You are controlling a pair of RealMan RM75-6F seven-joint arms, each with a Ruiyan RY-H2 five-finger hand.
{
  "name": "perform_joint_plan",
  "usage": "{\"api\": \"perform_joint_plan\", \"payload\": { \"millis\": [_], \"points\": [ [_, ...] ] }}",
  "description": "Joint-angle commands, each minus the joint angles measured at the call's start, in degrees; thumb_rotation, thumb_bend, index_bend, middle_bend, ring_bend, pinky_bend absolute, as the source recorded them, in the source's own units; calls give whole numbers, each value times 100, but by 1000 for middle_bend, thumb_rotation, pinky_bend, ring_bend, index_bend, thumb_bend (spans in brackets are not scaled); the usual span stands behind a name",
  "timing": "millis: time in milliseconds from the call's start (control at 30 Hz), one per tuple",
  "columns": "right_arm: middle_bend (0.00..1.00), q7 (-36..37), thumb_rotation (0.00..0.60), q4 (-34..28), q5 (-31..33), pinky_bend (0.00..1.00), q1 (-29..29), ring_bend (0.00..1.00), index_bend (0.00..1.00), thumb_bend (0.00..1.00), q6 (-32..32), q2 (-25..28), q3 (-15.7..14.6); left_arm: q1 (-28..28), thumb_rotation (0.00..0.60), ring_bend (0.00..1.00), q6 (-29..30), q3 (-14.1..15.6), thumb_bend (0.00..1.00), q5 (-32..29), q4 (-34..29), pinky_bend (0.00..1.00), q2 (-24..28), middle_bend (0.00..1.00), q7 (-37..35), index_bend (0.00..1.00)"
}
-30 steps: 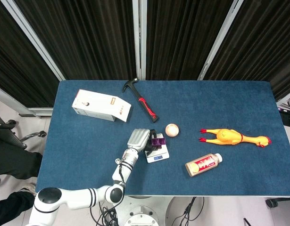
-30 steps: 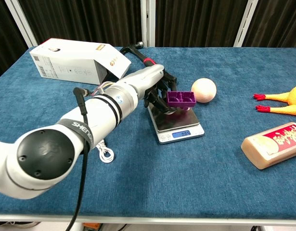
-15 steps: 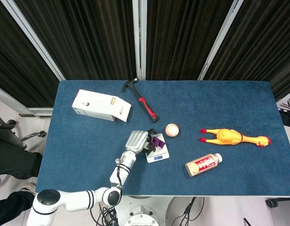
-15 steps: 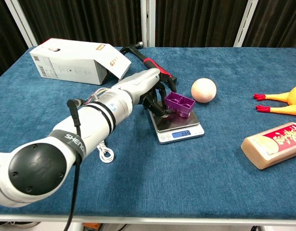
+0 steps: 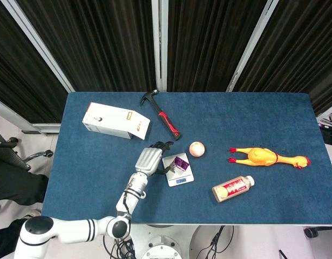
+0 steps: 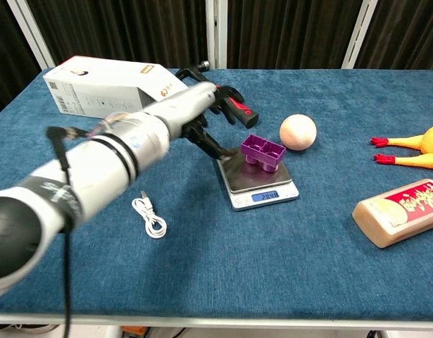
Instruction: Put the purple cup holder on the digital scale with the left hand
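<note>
White-sleeved left arm stretches across the blue counter [image 6: 272, 267], its left hand [image 5: 149, 158] released, fingers spread just left of the one digital scale [image 6: 260, 184]. One purple cup holder [image 6: 263, 151] sits on the scale's plate. Motion blur smears the hand; the single hammer [image 5: 164, 120] lies partly behind it. Right hand unseen

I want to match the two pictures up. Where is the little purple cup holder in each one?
Head view: the purple cup holder sits on the digital scale, just right of the middle of the picture.
Chest view: the purple cup holder stands on the digital scale, right of the left hand.
Shared landmark: the pale ball just beside it.
</note>
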Motion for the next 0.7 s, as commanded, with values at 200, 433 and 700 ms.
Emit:
{"api": "perform_joint_plan", "payload": {
  "millis": [200,433,700],
  "points": [
    [0,-179,600,-104,-144,0,42,0,0,211,22,-31,-65,1617,600,131,1920,1178,252,1579,-2171,198,2552,245,199,154],
    [0,-528,600,-284,-216,0,109,0,0,170,-132,-51,-170,3012,600,105,3157,2190,237,2241,-2126,148,4080,221,-231,159],
    [0,-1045,600,-620,-203,0,204,0,0,158,-316,-12,-217,3606,600,84,3334,2666,213,2928,-1382,75,4625,207,-1278,159]
  ]
}}
